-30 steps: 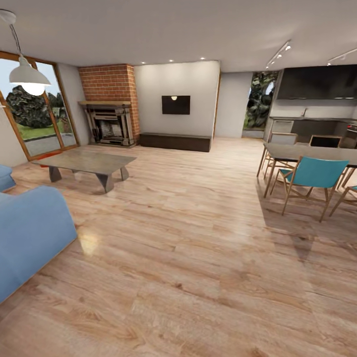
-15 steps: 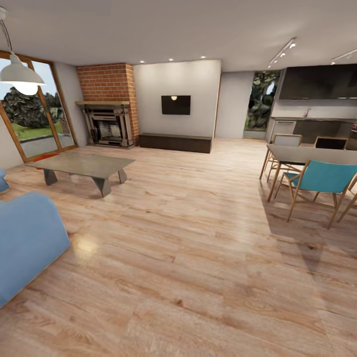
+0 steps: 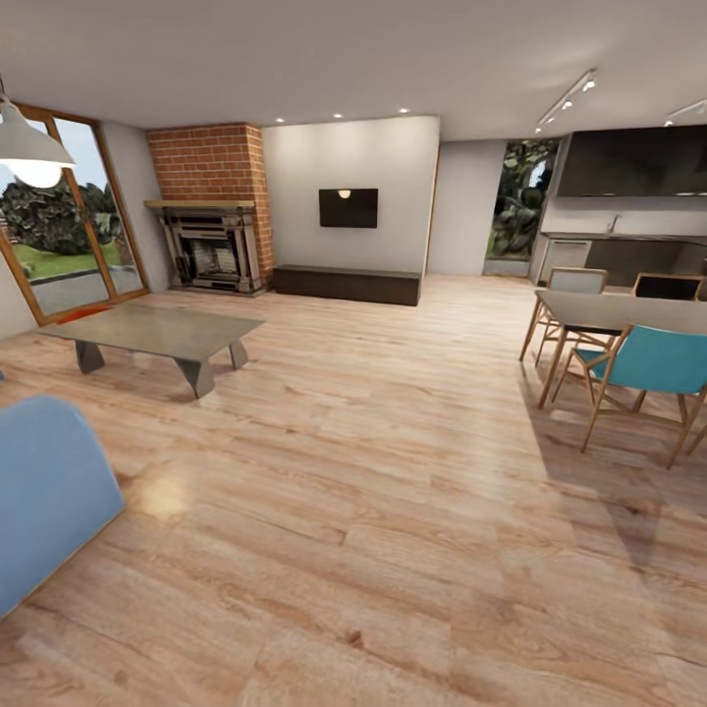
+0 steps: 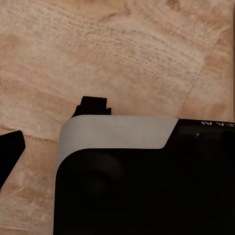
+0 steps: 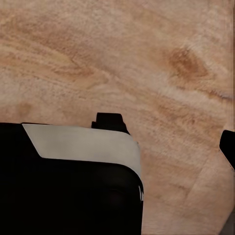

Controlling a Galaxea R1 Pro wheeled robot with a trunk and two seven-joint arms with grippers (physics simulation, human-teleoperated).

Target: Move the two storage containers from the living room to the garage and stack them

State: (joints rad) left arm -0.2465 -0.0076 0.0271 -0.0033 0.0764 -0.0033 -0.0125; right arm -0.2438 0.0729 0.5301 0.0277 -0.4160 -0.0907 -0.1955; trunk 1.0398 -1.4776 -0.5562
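View across the living room [image 3: 349, 157], with both wrist cameras facing straight down.

(a) Left gripper: a dark fingertip [image 4: 11, 155] enters at the frame edge above the wood-plank floor [image 4: 122, 54]. A black housing with a pale grey band [image 4: 117, 132] lies just beside it and covers much of the frame. Nothing sits against the fingertip. I cannot tell how far my jaws are parted.

(b) Right gripper: a dark fingertip [image 5: 228, 147] shows at the frame edge, again over bare planks and beside the same kind of housing. I cannot tell its opening either, and I see nothing held.

(c) Far ahead of my left hand stands a low grey coffee table [image 3: 157, 334]. Beyond it, by the wood-framed glass doors [image 3: 74, 231], an orange-red sliver [image 3: 86, 312] lies on the floor. Too little of it shows to say whether it is a storage container.

(d) A brick fireplace [image 3: 211, 211] stands behind the table. A blue sofa [image 3: 44, 491] is nearest my left side. A dining table [image 3: 619, 309] and a teal chair [image 3: 653, 368] stand ahead of my right hand.
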